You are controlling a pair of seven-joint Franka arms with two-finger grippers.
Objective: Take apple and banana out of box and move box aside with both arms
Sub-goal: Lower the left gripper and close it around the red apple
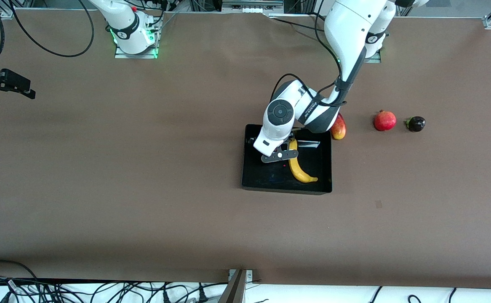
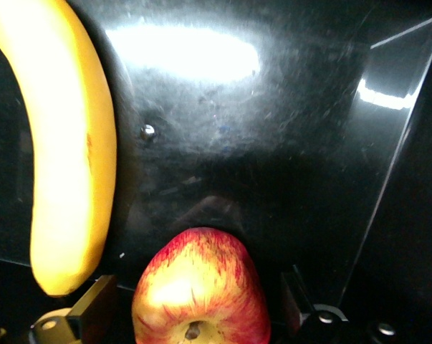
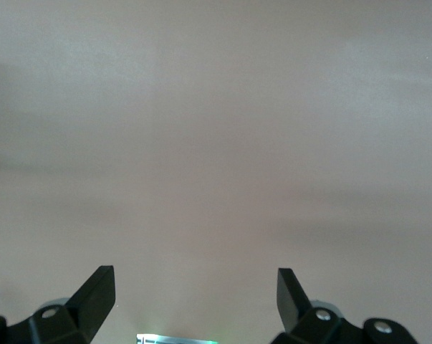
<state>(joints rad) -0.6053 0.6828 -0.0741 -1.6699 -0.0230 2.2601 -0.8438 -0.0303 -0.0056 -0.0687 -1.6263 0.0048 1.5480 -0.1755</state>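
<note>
The black box (image 1: 254, 182) lies mid-table toward the left arm's end. The yellow banana (image 1: 299, 167) lies inside it. My left gripper (image 1: 277, 156) is low inside the box, beside the banana. In the left wrist view the red-and-yellow apple (image 2: 201, 287) sits on the box floor (image 2: 287, 143) between my left gripper's (image 2: 198, 304) open fingers, with a small gap on each side, and the banana (image 2: 72, 165) lies alongside. The apple is hidden under the hand in the front view. My right gripper (image 1: 14, 86) waits open and empty (image 3: 194, 287) over bare table at the right arm's end.
A red-yellow mango (image 1: 338, 127) lies against the box's outer corner, partly under the left arm. A red pomegranate (image 1: 385, 120) and a small dark fruit (image 1: 415, 123) lie farther toward the left arm's end. Cables run along the table's near edge.
</note>
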